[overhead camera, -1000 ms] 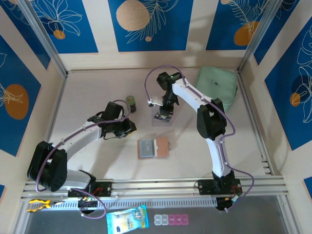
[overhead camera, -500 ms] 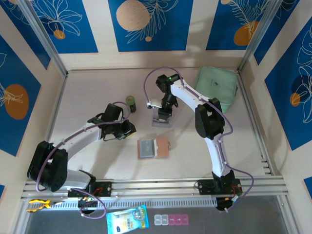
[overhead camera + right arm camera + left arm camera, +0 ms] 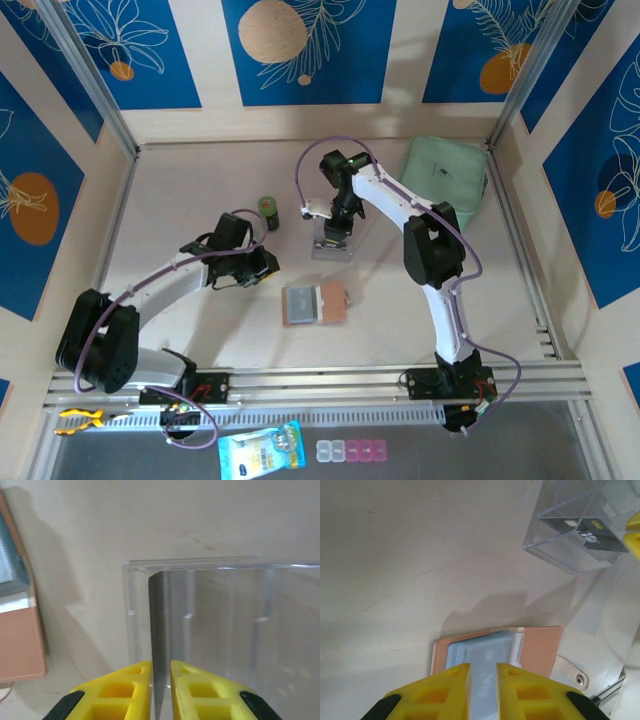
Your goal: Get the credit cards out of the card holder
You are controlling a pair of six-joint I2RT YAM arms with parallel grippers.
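White print on dark card (image 3: 592,532) inside clear box (image 3: 560,545), too small to read. Above it, right pincer (image 3: 161,690) points down, slightly open around that card's edge. Low over tabletop (image 3: 420,555), left pincer (image 3: 484,690) is slit-narrow, grasp cannot be told. The card holder (image 3: 540,650) lies open before it.

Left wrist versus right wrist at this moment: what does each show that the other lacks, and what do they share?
Left wrist: the open card holder's grey pockets and snap tab, white print on the dark card inside the clear box, and the left gripper. Right wrist: the box's upright wall close up, with a dark strip edge-on above the right gripper. Shared: the box, the holder's tan flap, the table.
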